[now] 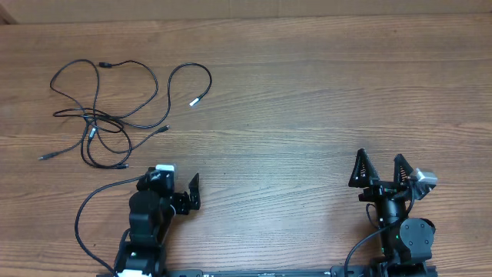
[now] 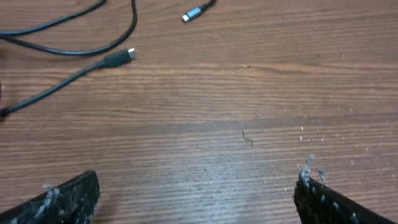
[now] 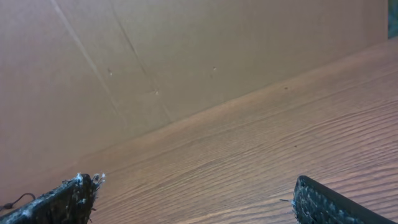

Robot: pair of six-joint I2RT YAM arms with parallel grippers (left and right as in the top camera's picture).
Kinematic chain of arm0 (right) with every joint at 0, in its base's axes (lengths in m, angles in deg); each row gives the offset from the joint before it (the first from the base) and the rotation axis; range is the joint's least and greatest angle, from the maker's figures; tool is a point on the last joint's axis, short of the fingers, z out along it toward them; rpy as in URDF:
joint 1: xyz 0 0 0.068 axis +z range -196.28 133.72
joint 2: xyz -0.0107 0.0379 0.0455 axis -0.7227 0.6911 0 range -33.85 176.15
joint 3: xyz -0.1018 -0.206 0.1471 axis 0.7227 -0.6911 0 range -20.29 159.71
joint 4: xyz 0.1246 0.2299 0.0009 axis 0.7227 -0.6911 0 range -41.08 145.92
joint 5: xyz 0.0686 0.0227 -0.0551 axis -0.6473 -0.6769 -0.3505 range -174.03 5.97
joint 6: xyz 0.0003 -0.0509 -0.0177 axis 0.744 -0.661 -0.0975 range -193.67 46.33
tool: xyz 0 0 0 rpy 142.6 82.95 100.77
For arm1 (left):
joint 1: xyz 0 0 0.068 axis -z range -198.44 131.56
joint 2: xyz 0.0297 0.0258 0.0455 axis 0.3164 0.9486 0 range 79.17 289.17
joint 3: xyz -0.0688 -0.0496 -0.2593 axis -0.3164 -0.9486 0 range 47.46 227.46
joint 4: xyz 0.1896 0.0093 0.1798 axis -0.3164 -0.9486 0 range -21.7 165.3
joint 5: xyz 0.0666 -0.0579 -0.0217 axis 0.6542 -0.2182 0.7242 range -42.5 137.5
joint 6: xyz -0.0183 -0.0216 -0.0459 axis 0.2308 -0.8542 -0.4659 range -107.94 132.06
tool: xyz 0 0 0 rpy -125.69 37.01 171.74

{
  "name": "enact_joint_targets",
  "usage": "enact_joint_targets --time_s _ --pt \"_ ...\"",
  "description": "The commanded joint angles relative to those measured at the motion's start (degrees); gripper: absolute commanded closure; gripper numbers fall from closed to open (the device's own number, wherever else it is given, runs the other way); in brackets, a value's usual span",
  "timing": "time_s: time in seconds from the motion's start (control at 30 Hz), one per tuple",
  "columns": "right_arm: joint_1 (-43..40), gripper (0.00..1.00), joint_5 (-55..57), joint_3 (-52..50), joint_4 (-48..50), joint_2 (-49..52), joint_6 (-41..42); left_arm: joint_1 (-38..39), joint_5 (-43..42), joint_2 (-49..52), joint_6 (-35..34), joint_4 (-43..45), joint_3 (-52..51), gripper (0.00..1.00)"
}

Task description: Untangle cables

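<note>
Wood-grain table (image 1: 307, 92): open room from centre to right. Its far edge meets a brown wall (image 3: 186, 56), which I get on the R wrist and overhead cams.
Cables (image 1: 108, 115): loose black tangle, far-left, well apart from R arm, nearer L.
L gripper (image 2: 196, 205): jaws spread wide.
R gripper (image 1: 380, 171): jaws spread wide, over open wood.
L wrist cam gives the ends close up: black plug (image 2: 118, 58), silver tip (image 2: 196, 12).
</note>
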Motion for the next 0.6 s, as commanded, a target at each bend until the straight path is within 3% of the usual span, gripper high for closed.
enact_joint_targets --time_s 0.0,0.1,0.4,0.57 --pt "0.28 0.0 0.55 -0.57 0.24 -0.46 -0.26 -0.42 0.44 -6.27 1.27 -4.2 -0.26 0.01" --pt "0.28 0.0 0.55 -0.57 0.24 -0.46 -0.24 -0.42 1.68 -15.06 1.2 -12.24 -0.24 0.0" --pt "0.28 0.0 0.55 -0.57 0.26 -0.46 -0.24 -0.24 2.73 -38.32 4.61 -11.87 -0.26 0.01" --pt "0.28 0.0 0.55 -0.57 0.24 -0.46 -0.26 -0.24 2.99 -38.1 6.38 -11.96 -0.26 0.0"
